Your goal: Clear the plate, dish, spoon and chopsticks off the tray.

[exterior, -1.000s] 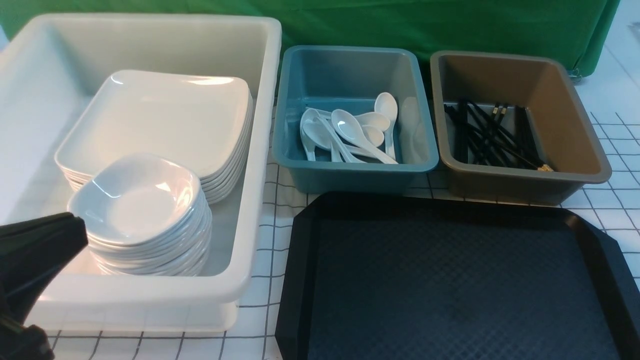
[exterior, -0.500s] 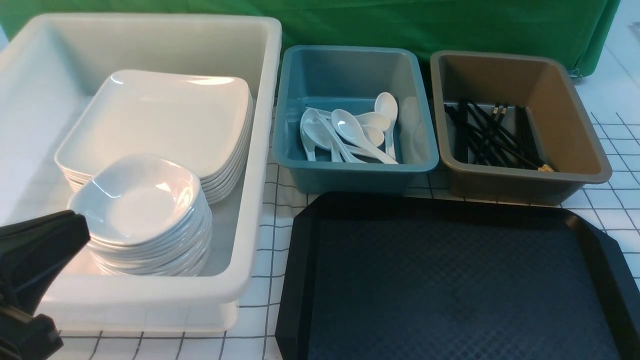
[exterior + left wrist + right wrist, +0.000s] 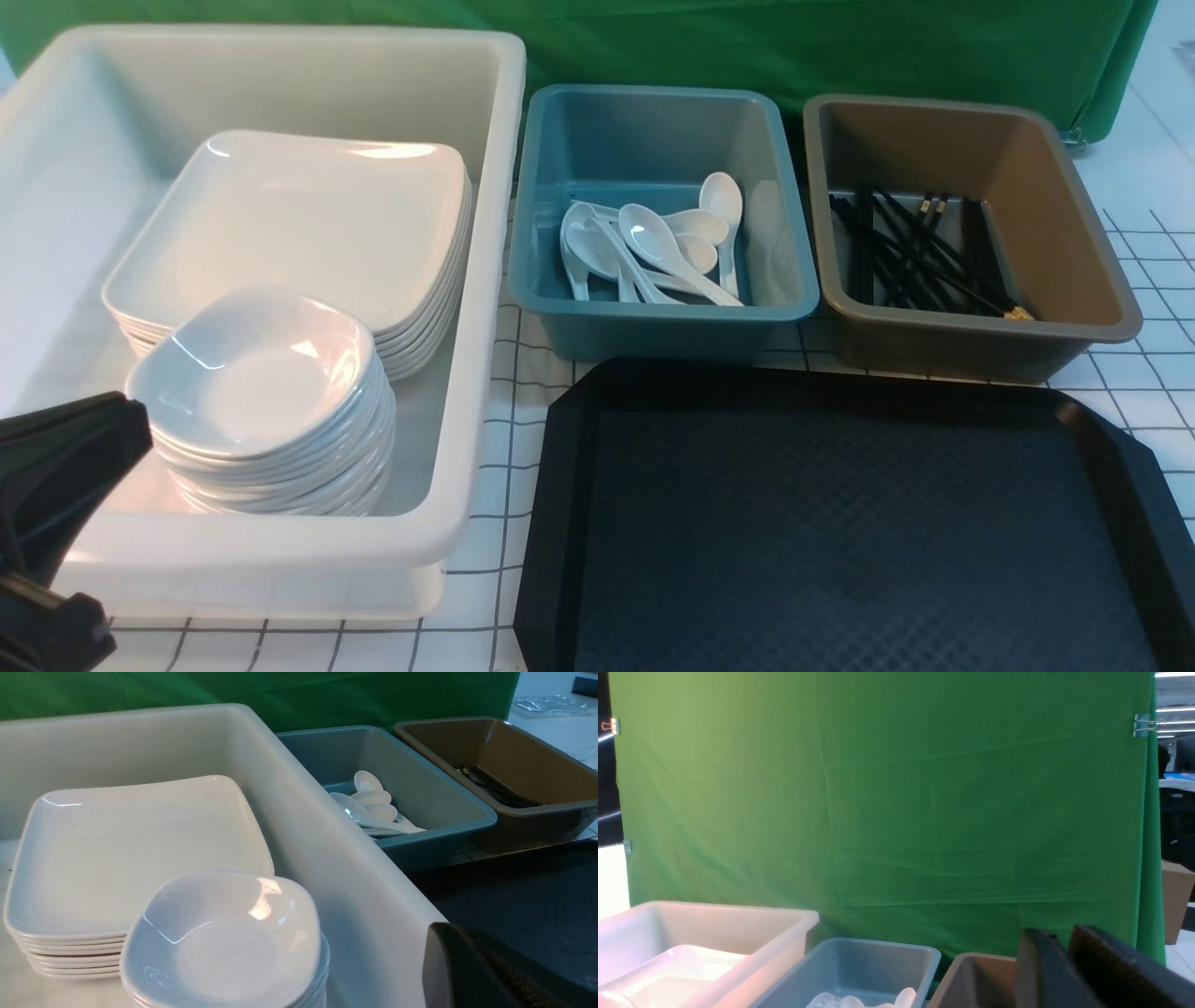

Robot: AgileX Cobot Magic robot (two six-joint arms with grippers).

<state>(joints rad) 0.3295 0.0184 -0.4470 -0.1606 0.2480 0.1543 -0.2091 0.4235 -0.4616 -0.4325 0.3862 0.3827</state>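
Front view, and the tray (image 3: 840, 523) lies bare at the near right on the gridded tablecloth (image 3: 495, 485), its diamond-textured floor carrying nothing at all. The large square plates (image 3: 289, 224) sit stacked in the white bin (image 3: 485, 280) at the left, and just in front of them, in that same bin, is a stack of small rounded dishes (image 3: 261, 373). Over in the blue bin (image 3: 653, 322), beyond the tray, the white spoons (image 3: 653, 247) lie in a loose heap, and the brown bin (image 3: 980, 331) to its right holds the black chopsticks (image 3: 920, 252), crossed over one another. Now the left gripper (image 3: 65, 476): it hangs at the near left corner of the white bin, beside the dish stack, with nothing in its grasp that I can see; only one black finger shows in the left wrist view (image 3: 486, 970), but the gripper is closed. The right gripper (image 3: 1069, 970) is out of the front view; its own camera shows two dark fingers close together with a thin gap between them and nothing held, raised above the bins and facing the green backdrop (image 3: 887, 812).
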